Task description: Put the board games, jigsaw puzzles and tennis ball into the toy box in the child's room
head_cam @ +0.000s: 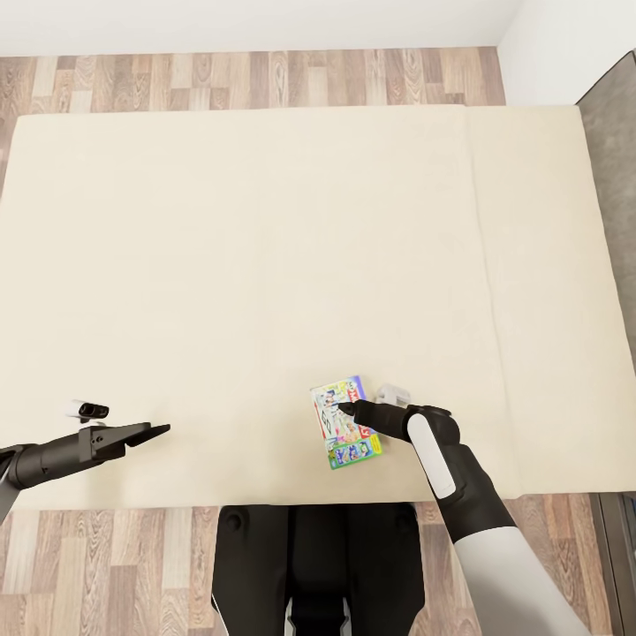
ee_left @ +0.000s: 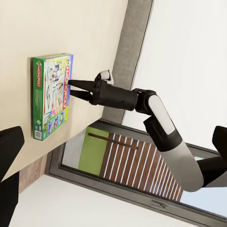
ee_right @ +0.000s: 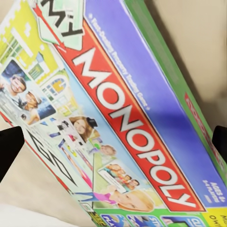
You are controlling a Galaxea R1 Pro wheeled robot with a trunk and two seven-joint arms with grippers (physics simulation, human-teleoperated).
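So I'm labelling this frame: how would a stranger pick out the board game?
Look at the wide cream bed. Near its front edge lies the Monopoly carton, flat, under the right tool. It is the sole colourful printed thing there.

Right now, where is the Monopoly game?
In the head view the Monopoly game lies flat on the bed, near its front edge and right of centre, with the right end effector just above it.

A wide bed (head_cam: 265, 247) with a plain cream top is seen. One Monopoly carton (head_cam: 346, 421) is laid flat near its front edge.
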